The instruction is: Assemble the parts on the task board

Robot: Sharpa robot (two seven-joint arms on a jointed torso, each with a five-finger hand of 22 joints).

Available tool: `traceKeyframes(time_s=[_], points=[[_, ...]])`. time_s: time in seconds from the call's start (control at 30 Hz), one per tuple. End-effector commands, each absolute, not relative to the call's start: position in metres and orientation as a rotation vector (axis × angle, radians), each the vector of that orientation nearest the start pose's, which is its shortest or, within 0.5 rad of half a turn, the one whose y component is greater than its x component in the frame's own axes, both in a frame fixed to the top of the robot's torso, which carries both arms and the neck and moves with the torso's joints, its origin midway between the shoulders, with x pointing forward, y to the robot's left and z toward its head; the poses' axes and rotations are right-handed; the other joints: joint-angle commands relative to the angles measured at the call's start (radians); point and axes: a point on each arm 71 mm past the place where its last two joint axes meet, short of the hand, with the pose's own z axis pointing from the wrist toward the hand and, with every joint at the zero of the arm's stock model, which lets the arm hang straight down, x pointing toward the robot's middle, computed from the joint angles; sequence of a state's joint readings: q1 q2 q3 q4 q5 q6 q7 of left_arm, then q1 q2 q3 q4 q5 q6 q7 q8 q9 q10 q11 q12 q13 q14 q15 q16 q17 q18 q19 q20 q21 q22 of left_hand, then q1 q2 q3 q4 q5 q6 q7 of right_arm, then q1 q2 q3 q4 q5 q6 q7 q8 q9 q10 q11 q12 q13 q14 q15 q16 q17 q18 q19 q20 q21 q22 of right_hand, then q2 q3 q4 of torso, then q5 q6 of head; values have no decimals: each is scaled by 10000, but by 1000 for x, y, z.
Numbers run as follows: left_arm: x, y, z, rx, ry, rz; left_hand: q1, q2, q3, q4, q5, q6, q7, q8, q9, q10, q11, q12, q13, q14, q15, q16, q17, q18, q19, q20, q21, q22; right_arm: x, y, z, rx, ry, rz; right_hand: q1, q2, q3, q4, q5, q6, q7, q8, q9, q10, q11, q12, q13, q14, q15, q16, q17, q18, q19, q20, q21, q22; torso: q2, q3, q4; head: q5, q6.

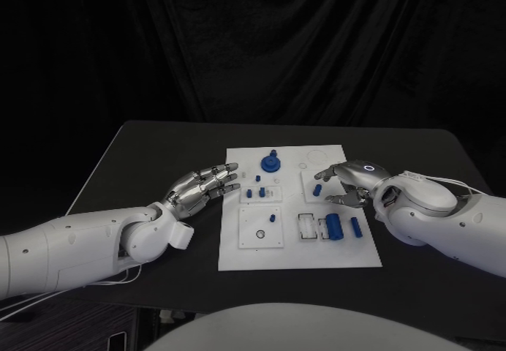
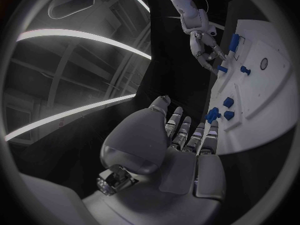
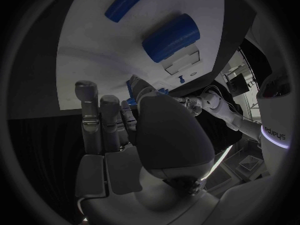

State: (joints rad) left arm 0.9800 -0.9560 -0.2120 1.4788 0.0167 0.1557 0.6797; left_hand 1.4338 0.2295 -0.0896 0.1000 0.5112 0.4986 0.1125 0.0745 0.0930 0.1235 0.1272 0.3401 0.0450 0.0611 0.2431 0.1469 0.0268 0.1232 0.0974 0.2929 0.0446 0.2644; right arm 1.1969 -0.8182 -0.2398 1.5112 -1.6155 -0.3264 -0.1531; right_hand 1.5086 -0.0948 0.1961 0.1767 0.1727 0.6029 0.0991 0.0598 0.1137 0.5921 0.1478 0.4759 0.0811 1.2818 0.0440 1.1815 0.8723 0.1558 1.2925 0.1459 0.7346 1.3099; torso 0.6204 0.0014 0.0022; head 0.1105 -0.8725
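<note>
Parts sit spread over the task board [image 1: 238, 252], the white plate mid-table. Head view: round blue knob part [image 1: 271, 161] stands near the far edge, small pegs [image 1: 255, 193] in the middle, a short peg [image 1: 317, 190] just by my right hand, a thick cylinder [image 1: 333, 226] and a slimmer bar [image 1: 355, 227] lying side by side at the near right. My left hand [image 1: 200, 187] hovers at the board's left edge, fingers stretched out and apart, holding nothing. My right hand [image 1: 353, 183] is over the board's right side, fingers curled downward; can't tell from here if anything is between them.

Left wrist view: my left hand [image 2: 181, 145] is flat and open, fingertips reaching toward the board edge, blue pegs [image 2: 220, 114] just beyond them. Right hand [image 2: 205, 49] shows far off over the board, fingers pointing down near a small blue piece; contact unclear.

Right wrist view: my right hand [image 3: 134, 130] has fingers extended over the board, thumb area blocking the tips. The cylinder [image 3: 170, 37] and bar [image 3: 131, 1] lie beyond, untouched.

Judgement: parts look like rigid, light plastic, smooth and likely slippery; round ones will roll. Pinch pegs across the shank near the top, take the cylinder across its middle, keep them upright for insertion.
</note>
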Motion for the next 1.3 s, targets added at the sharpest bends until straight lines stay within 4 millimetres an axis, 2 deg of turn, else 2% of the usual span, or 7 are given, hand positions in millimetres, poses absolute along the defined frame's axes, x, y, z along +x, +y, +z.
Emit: traceKeyframes(time_s=[0.03, 0.23, 0.33, 0.47, 0.8, 1.13, 1.3], points=[[399, 264, -304, -12040, 13958, -19338, -70, 40, 70, -6, 42, 2, -9, 40, 5, 28, 39, 20, 1, 39, 32, 59, 13, -75, 75, 0, 47, -13, 454, -193, -255, -3788, 17432, 5364, 87, 26, -39, 48, 34, -454, 38, -65, -133, 179, -28, 1, -68, 95, -43, 37, 27, -149, 94, -40, 62, 727, -3, 4, 25, -29, -2], [399, 265, -305, -12063, 13978, -19315, -67, 41, 77, -11, 43, -2, -9, 38, 4, 26, 40, 18, 0, 38, 33, 59, 13, -76, 76, 0, 47, -13, 457, -190, -258, -3806, 17271, 5466, 111, 99, -51, 65, 49, -384, 116, 3, -186, 616, -105, -49, -132, 201, -119, 81, 117, -174, 202, -106, 207, 770, 4, -1, 11, 7, -2], [399, 265, -306, -12072, 13990, -19312, -67, 41, 77, -11, 43, -2, -9, 38, 4, 26, 40, 18, 0, 38, 33, 59, 13, -76, 76, 0, 47, -13, 458, -189, -259, -3825, 17227, 5486, 76, 168, -72, 110, 41, 995, 368, 344, 11, 1148, -181, -152, -146, 328, -122, 137, 236, -214, 321, -131, 374, 816, 9, -3, 18, -10, -2], [399, 264, -306, -12081, 14003, -19324, -62, 44, 95, -24, 47, -17, -4, 34, 0, 21, 42, 11, -2, 35, 35, 53, 12, -79, 77, 1, 47, -15, 459, -188, -259, -3830, 17110, 5549, 88, 283, 29, 197, 113, 2018, 548, 790, 230, 2138, -246, -261, -131, 563, -64, 304, 527, -279, 531, -90, 747, 907, 5, -6, 41, -28, -2], [399, 264, -307, -12105, 14038, -19326, -62, 44, 95, -24, 47, -17, -4, 34, 0, 21, 42, 11, -2, 35, 35, 53, 12, -79, 77, 1, 47, -15, 460, -185, -262, -3849, 16911, 5706, 328, 334, 584, 326, 333, 3297, 438, 1248, 636, 3339, -428, -769, -132, 785, -214, 439, 814, -328, 718, -214, 1142, 993, -10, -11, 38, -20, -2], [398, 264, -308, -12144, 14087, -19325, -55, 50, 134, -51, 48, -54, 2, 24, -8, 3, 48, -17, -6, 27, 41, 43, 9, -84, 80, 2, 46, -25, 461, -181, -264, -3917, 16936, 5775, 147, 66, 519, 466, 45, 3124, 536, 1064, 663, 3399, -412, -995, -121, 782, -205, 388, 780, -336, 715, -226, 1138, 985, -10, -8, 32, -12, -2], [398, 263, -309, -12161, 14114, -19335, -52, 51, 148, -62, 49, -40, 11, 26, -6, 3, 47, -10, -6, 24, 43, 38, 8, -86, 80, 2, 45, -27, 461, -179, -265, -3952, 16998, 5777, 130, 44, 510, 480, 14, 3115, 547, 1050, 666, 3400, -410, -1013, -118, 779, -203, 379, 770, -334, 710, -224, 1121, 981, -14, -6, 33, 4, -2]])
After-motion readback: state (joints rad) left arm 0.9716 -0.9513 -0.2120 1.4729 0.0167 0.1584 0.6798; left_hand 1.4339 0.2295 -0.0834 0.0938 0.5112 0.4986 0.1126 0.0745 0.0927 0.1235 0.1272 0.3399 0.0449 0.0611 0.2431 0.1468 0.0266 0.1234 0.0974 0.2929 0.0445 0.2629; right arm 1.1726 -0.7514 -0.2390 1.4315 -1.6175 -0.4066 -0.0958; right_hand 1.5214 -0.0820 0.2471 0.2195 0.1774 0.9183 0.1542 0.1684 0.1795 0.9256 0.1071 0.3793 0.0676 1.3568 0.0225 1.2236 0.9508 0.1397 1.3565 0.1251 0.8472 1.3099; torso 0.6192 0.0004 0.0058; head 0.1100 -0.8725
